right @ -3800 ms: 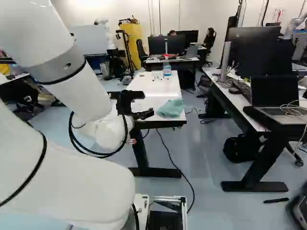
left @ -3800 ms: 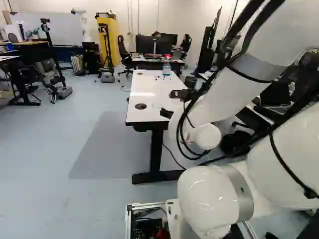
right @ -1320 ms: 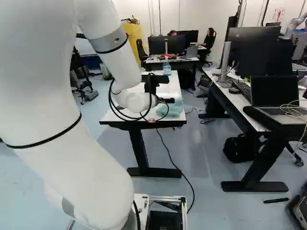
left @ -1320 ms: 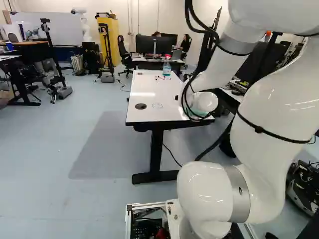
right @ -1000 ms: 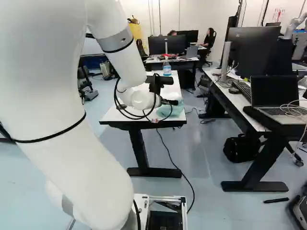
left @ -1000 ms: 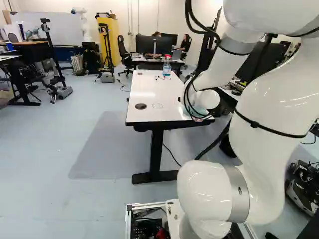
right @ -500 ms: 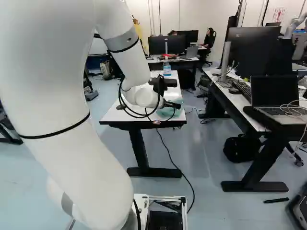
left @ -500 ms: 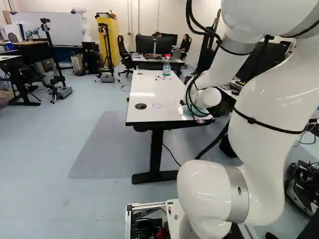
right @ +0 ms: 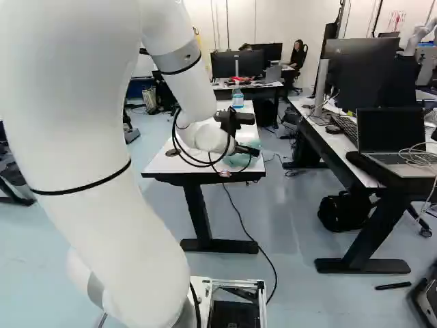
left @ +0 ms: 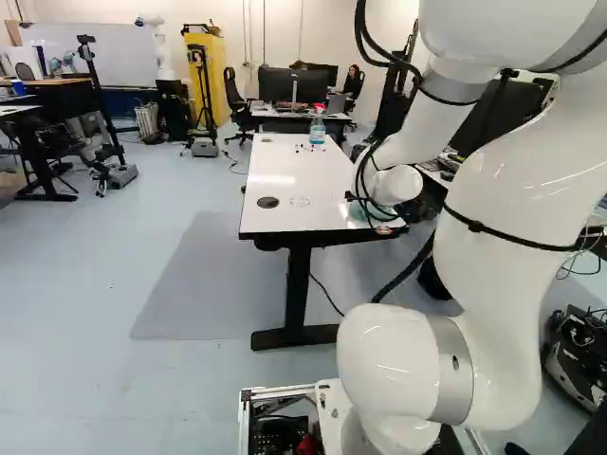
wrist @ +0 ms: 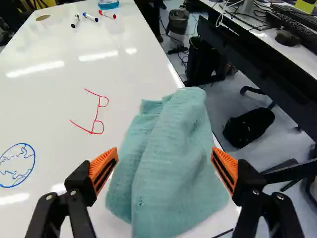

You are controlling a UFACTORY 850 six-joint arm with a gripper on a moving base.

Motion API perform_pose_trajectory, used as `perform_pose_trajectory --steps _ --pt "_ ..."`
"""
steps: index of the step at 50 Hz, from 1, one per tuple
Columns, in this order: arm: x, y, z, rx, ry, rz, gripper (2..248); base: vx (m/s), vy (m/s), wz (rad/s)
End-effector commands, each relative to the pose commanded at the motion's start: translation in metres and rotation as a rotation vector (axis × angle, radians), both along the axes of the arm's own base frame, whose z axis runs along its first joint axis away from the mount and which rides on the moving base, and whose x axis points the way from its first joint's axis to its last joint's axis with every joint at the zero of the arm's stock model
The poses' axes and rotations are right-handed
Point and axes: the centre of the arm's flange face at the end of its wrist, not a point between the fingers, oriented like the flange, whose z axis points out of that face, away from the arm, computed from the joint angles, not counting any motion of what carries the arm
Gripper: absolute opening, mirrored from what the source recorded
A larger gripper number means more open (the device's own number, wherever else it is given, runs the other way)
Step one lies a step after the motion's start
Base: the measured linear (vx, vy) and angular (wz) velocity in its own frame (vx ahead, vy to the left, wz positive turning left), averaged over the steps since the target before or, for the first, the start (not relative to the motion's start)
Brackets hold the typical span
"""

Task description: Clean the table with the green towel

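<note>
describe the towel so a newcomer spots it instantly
Find the white table ahead of the arm. On its near end, toward the right in the right base view, lies the towel. It is rumpled green cloth, unlike the flat red drawing and blue drawing nearby.

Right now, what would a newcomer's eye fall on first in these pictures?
Most likely the big white arm, which fills much of both base views. In the wrist view, the green towel lies near the edge of the white table, between the orange pads of the open gripper. Beside it, the red line drawing and blue round drawing stand out.
</note>
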Motion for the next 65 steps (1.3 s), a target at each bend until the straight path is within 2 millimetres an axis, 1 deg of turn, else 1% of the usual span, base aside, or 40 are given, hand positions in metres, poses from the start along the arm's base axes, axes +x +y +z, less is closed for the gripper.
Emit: perform_pose_trajectory --steps 19,30,31,36,37,41,42,46,47,51,52,57,58,62,63,65 --pt "0.0011 -0.0103 -0.0001 0.0 -0.001 -0.021 247 0.0 0.0 0.0" --pt "0.0011 -0.0105 -0.0001 0.0 -0.001 -0.021 247 0.0 0.0 0.0" --pt "0.0011 -0.0105 -0.0001 0.0 -0.001 -0.021 236 0.0 0.0 0.0" --pt "0.0011 -0.0105 -0.0001 0.0 -0.001 -0.021 236 0.0 0.0 0.0" --pt "0.0011 -0.0105 -0.0001 0.0 -0.001 -0.021 199 0.0 0.0 0.0" --pt "0.0011 -0.0105 -0.0001 0.0 -0.001 -0.021 199 0.0 0.0 0.0" --pt "0.0011 -0.0105 -0.0001 0.0 -0.001 -0.021 160 0.0 0.0 0.0" --pt "0.0011 -0.0105 -0.0001 0.0 -0.001 -0.021 160 0.0 0.0 0.0" --pt "0.0011 -0.0105 -0.0001 0.0 -0.001 -0.021 122 0.0 0.0 0.0" --pt "0.0011 -0.0105 -0.0001 0.0 -0.001 -0.021 122 0.0 0.0 0.0" --pt "0.0011 -0.0105 -0.0001 0.0 -0.001 -0.021 84 0.0 0.0 0.0" --pt "0.0011 -0.0105 -0.0001 0.0 -0.001 -0.021 84 0.0 0.0 0.0" --pt "0.0011 -0.0105 -0.0001 0.0 -0.001 -0.021 53 0.0 0.0 0.0" --pt "0.0011 -0.0105 -0.0001 0.0 -0.001 -0.021 53 0.0 0.0 0.0" --pt "0.0011 -0.0105 -0.0001 0.0 -0.001 -0.021 47 0.0 0.0 0.0" --pt "0.001 -0.0105 0.0001 -0.001 -0.002 -0.021 47 0.0 0.0 0.0"
